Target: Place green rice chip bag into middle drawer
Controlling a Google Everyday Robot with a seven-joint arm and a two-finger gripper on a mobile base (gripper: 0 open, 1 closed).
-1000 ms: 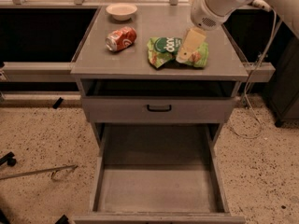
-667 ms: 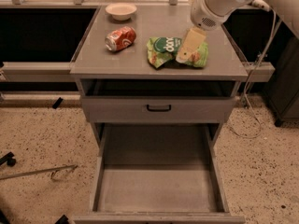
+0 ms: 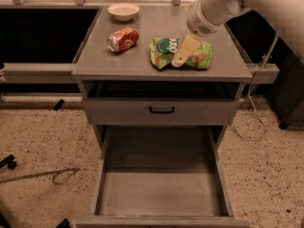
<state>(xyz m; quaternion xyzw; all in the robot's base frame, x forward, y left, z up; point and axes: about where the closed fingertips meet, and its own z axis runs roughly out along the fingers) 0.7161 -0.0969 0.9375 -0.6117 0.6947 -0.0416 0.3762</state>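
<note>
The green rice chip bag (image 3: 164,51) lies crumpled on the grey cabinet top, right of centre. My gripper (image 3: 183,52) comes down from the white arm (image 3: 213,8) at the upper right and hangs over the upper part of the bag, covering part of it. The middle drawer (image 3: 161,194) is pulled out wide below; its flat grey floor is bare.
A red-orange soda can (image 3: 123,39) lies on its side left of the bag. A white bowl (image 3: 123,10) stands at the back of the top. A shut drawer front with a small black handle (image 3: 161,110) sits above the open drawer. A cable (image 3: 259,113) hangs at the right.
My gripper has shifted slightly left and lower over the bag. The bag, can and drawer have not moved.
</note>
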